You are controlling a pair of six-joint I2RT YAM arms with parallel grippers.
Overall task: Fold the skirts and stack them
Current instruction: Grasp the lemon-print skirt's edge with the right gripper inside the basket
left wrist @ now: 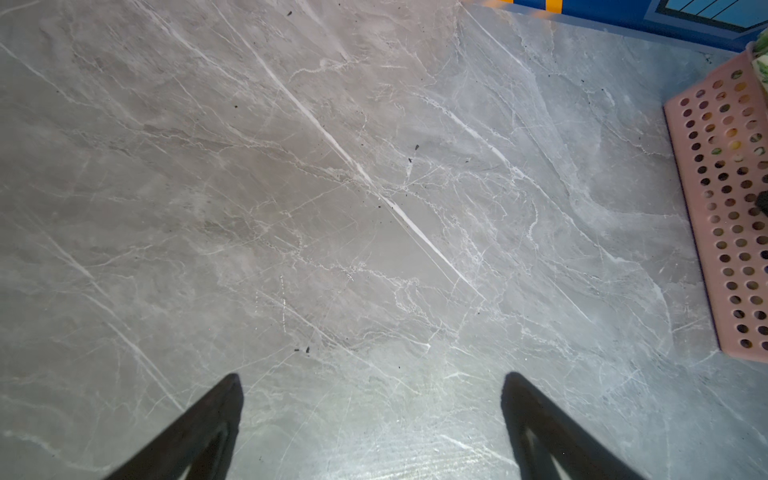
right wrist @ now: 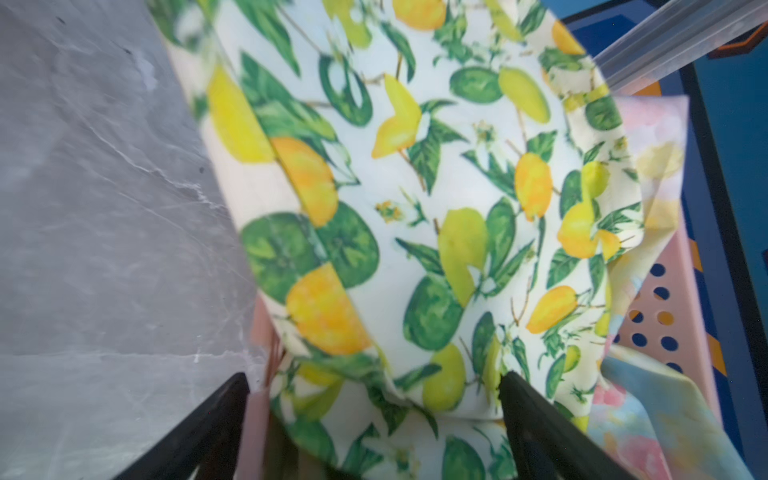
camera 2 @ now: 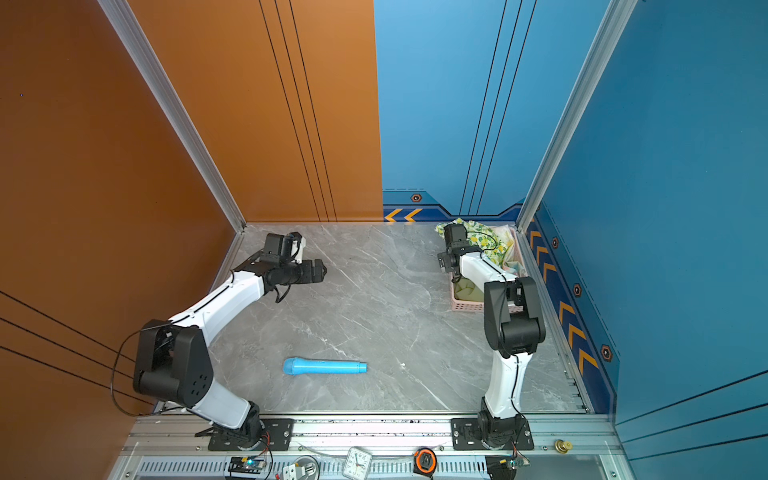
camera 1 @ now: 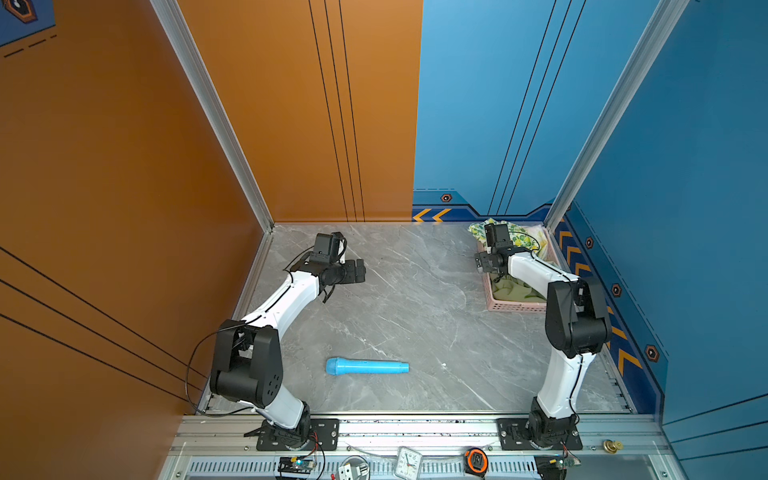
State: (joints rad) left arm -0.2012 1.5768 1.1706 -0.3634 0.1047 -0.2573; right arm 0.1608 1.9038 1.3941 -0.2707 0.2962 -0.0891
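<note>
In both top views, one pink basket stands at about 2 o'clock on the grey table. Its long side runs from 12 to 6 o'clock. Two skirts are clear there. The lemon skirt is heaped over the 12 o'clock end, and the olive skirt lies in the 6 o'clock end. Both are crumpled, so their long axis cannot be told. The right gripper hangs over the basket's 9 o'clock rim. The left gripper hovers at about 10 o'clock and points to 3 o'clock. One blue tube lies near 6 o'clock, with its long axis from 9 to 3 and its wider end at 9.

In the left wrist view, the left gripper is spread wide above bare table with nothing between its two fingers.

In the right wrist view, the right gripper is also spread wide and holds nothing. The lemon skirt lies just ahead of it. The third skirt, the pastel skirt, lies beside the lemon one, against the basket wall.
</note>
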